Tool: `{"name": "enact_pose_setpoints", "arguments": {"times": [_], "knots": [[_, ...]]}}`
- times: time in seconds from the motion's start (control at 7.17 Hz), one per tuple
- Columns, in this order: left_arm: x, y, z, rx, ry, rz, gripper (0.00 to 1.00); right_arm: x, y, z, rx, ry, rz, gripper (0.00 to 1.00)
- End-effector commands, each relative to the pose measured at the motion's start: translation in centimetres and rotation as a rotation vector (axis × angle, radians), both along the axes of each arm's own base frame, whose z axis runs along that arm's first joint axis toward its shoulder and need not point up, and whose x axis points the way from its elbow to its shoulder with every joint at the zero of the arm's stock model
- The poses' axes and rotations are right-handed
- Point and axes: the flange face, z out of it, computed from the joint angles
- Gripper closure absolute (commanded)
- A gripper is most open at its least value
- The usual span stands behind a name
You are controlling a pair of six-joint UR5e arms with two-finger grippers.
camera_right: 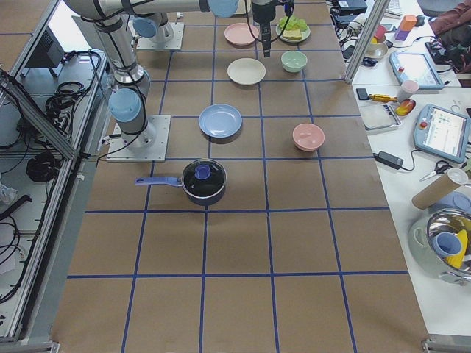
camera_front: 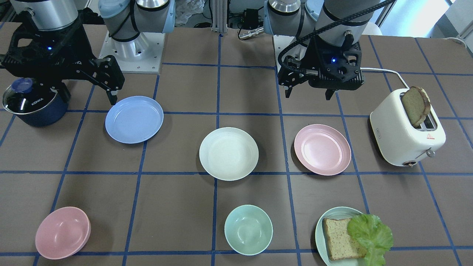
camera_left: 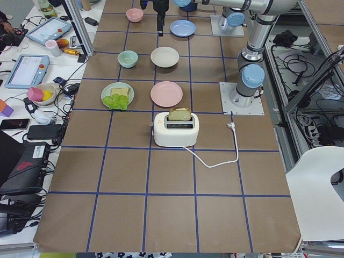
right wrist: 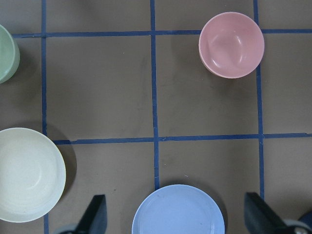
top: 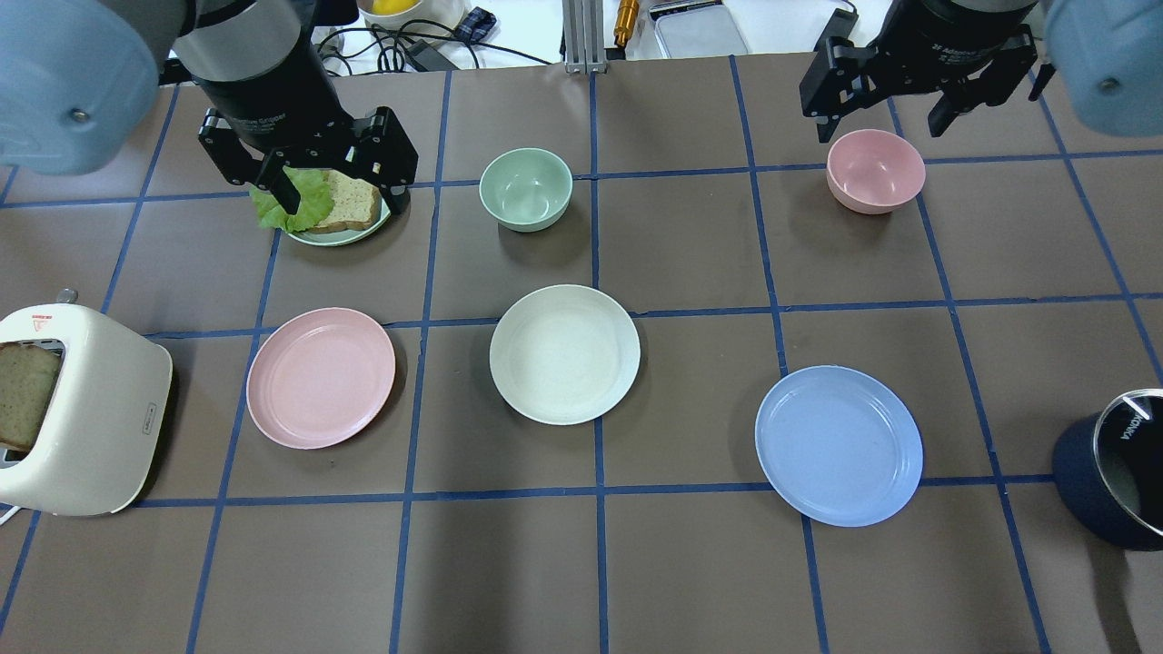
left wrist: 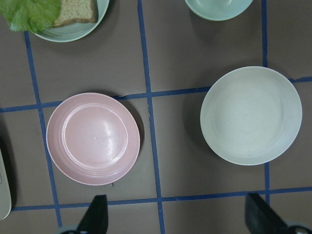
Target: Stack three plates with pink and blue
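Plates, round plastic, apart: pink plate (top: 321, 377), cream-white plate (top: 564, 354), blue plate (top: 839, 445); my left claw (left wrist: 178, 219), right claw (right wrist: 176, 217) gape empty.

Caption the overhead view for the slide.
Pink plate, cream plate and blue plate lie apart, unstacked; left gripper and right gripper hover open, empty.

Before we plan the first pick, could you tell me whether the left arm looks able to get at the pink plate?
Probably yes. The left gripper hangs open and empty near the pink plate, which lies bare, apart from the toaster and the cream plate; nothing stands between.
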Motion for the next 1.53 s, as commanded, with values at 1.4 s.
{"name": "enact_pose_setpoints", "arguments": {"times": [1.4], "knots": [[0.3, 0.2, -0.1, 0.004, 0.009, 0.002, 0.00, -7.6, 3.2, -13.6, 0.273, -0.021, -0.063, 0.00]]}}
